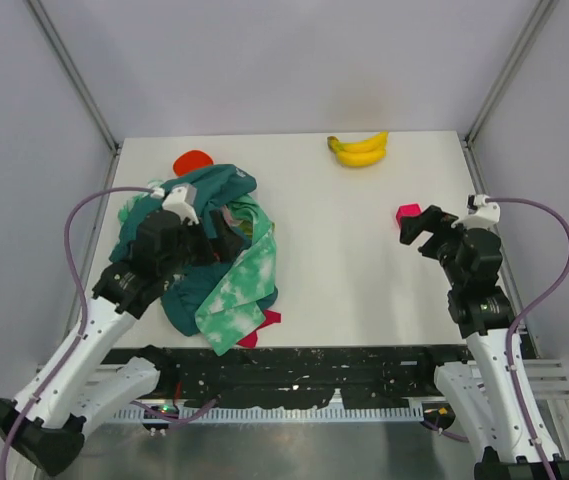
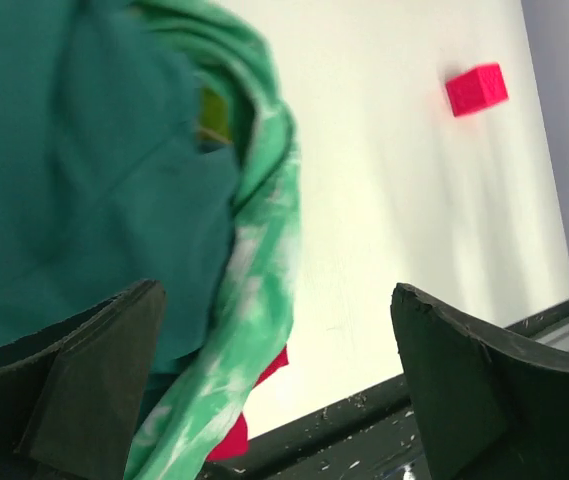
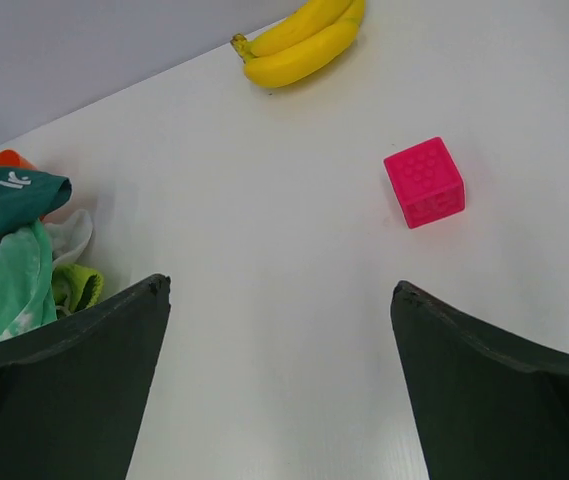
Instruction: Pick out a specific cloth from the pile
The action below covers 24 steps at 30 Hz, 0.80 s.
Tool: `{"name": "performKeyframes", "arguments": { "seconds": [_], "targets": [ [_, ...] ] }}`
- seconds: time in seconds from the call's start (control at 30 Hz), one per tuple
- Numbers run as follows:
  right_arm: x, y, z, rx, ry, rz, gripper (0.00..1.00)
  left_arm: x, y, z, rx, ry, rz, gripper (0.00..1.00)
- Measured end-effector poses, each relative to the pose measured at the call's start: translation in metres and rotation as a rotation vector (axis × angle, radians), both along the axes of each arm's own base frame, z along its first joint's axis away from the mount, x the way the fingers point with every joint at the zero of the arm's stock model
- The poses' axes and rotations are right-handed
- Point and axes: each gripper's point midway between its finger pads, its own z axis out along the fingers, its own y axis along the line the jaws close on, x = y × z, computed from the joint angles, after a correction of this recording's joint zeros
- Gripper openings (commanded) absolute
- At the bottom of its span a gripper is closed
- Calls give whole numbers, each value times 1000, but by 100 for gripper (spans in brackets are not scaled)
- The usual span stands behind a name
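The pile (image 1: pixel 226 285) lies at the table's left: dark teal cloth (image 2: pixel 84 170), mint-white tie-dye cloth (image 2: pixel 254 290) and red bits (image 2: pixel 269 372). Only a sliver of the lime-green cloth (image 2: pixel 214 112) shows, in a fold between the teal and tie-dye cloths. It also shows at the pile's near edge in the right wrist view (image 3: pixel 79 285). My left gripper (image 1: pixel 224 236) hovers over the pile's middle, open and empty (image 2: pixel 274 295). My right gripper (image 1: pixel 416 228) is open and empty (image 3: pixel 282 288) above bare table at the right.
A banana bunch (image 1: pixel 359 150) lies at the back centre-right. A pink cube (image 1: pixel 409 211) sits just beyond my right gripper. An orange-red item (image 1: pixel 192 160) pokes out behind the pile. A black rail (image 1: pixel 364 357) runs along the table's near edge.
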Motion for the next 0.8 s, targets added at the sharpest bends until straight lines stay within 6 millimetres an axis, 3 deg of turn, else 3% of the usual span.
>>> {"name": "performKeyframes", "arguments": {
  "seconds": [0.1, 0.2, 0.37, 0.5, 0.7, 0.8],
  "targets": [
    [-2, 5, 4, -7, -33, 35, 95, -1, -29, 25, 97, -61, -83, 100],
    [-4, 10, 3, -13, -57, 72, 95, -3, -45, 21, 211, -61, -115, 100],
    [-3, 15, -5, -32, -43, 109, 95, -5, -62, -38, 445, 76, -151, 100],
    [-1, 19, -11, -44, -23, 140, 95, -7, -54, -93, 648, 245, -119, 100],
    [2, 21, -19, -51, 6, 155, 95, 6, -41, -114, 818, 367, 31, 100],
    [2, 20, -19, -54, 4, 151, 95, 12, -38, -130, 870, 412, 65, 92]
  ]
}}
